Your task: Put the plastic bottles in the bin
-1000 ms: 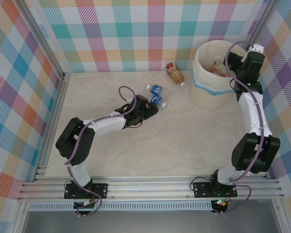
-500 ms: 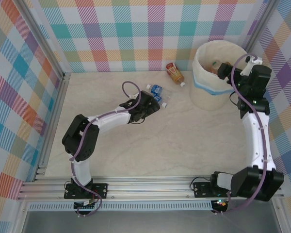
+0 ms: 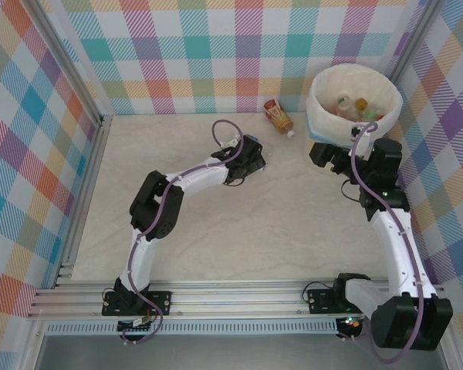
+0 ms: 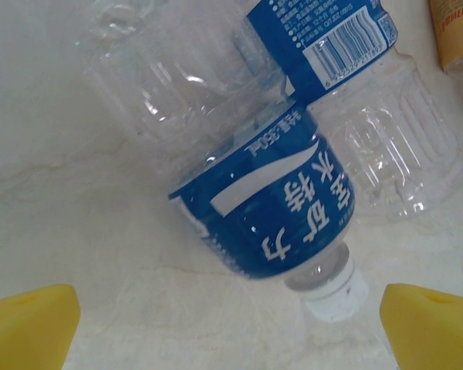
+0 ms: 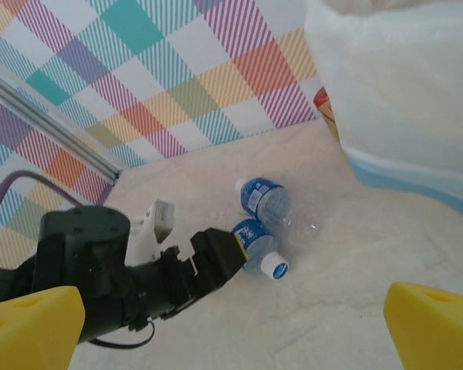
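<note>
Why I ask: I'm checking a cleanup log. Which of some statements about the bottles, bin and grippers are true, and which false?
1. The left gripper is open over a blue-label bottle. True.
2. The right gripper holds a bottle. False: it is open and empty, near the bin.
3. The bin has bottles in it. True.
4. The orange-label bottle stands upright. False: it lies on the table.
5. One blue-label bottle is on the table. False: a second blue-label bottle lies against the first.
</note>
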You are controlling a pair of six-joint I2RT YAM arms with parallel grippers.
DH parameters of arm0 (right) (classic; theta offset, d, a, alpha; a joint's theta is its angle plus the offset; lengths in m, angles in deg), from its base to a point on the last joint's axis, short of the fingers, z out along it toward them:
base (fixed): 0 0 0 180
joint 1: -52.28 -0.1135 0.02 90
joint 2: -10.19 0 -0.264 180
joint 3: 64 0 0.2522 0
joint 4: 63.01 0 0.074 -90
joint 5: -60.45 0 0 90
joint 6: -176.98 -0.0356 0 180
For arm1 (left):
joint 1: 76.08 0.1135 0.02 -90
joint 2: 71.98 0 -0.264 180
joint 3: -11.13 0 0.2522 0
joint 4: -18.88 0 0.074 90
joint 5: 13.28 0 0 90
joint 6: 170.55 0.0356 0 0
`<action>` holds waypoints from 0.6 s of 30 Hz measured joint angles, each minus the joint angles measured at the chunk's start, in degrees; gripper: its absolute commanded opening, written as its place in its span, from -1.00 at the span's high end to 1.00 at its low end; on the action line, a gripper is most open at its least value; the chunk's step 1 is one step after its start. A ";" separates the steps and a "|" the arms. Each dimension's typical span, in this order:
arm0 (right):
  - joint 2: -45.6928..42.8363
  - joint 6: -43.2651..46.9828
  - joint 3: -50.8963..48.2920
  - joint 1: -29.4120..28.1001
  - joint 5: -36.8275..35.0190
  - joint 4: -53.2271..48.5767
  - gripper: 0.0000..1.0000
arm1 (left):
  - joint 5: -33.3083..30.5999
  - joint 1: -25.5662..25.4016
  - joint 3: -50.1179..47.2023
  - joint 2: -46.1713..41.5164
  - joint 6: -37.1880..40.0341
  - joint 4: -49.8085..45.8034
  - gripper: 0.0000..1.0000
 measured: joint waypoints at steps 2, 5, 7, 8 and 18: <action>1.38 1.42 -0.13 -1.88 -0.94 -0.74 -0.99 | -0.68 0.00 1.92 1.14 0.24 -0.76 -1.00; 6.69 4.50 1.05 -7.52 -4.24 -2.01 -0.99 | -1.84 0.07 2.82 1.16 0.92 -1.62 -1.00; 12.11 5.90 3.02 -10.47 -5.77 -2.54 -0.99 | -2.95 0.50 2.99 1.11 1.07 -2.49 -1.00; 15.63 6.60 4.85 -11.85 -6.45 -2.95 -0.99 | -3.56 0.72 2.75 1.01 1.07 -2.78 -1.00; 49.66 15.74 33.64 -21.49 -21.20 -8.55 -0.82 | -5.38 4.76 -16.98 -10.49 -0.24 -0.35 -1.00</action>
